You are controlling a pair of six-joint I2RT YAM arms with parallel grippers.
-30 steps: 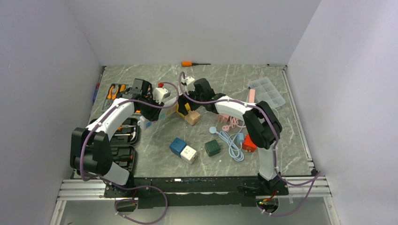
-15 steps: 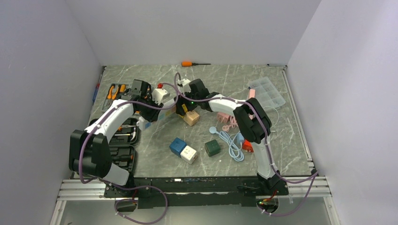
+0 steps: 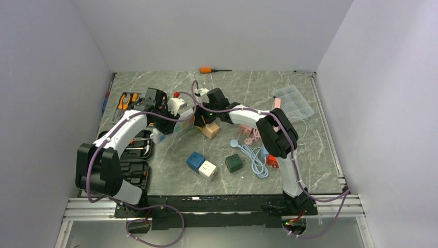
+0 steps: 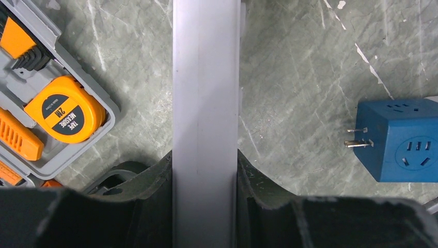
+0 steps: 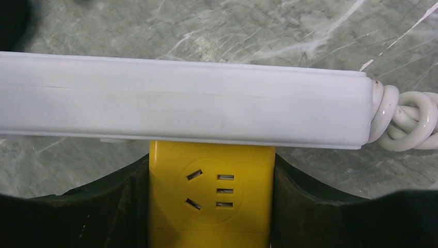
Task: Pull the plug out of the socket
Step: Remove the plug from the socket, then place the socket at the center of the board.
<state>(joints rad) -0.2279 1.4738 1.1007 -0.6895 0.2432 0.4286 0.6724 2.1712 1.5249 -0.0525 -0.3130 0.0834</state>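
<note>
A long white power strip (image 4: 206, 103) runs up the middle of the left wrist view, and my left gripper (image 4: 205, 175) is shut on it, one finger on each side. In the right wrist view the strip (image 5: 181, 101) lies crosswise, with its coiled white cord at the right end. A yellow cube plug (image 5: 212, 191) sits against the strip's near side. My right gripper (image 5: 212, 199) is shut on this plug. In the top view both grippers meet mid-table, the left gripper (image 3: 165, 123) and the right gripper (image 3: 199, 120) with the yellow plug (image 3: 198, 124).
A blue cube adapter (image 4: 408, 139) lies right of the strip. An open tool case with an orange tape measure (image 4: 67, 111) lies to the left. A tan cube (image 3: 210, 129), white cube (image 3: 207, 169), green cube (image 3: 233, 163), blue cable (image 3: 254, 157), clear organizer (image 3: 293, 102) and screwdriver (image 3: 214, 70) lie around.
My right arm has lowered its gripper a little, beside the left gripper. The left arm has barely moved. The left grip is unchanged; the right gripper has closed on the yellow plug.
</note>
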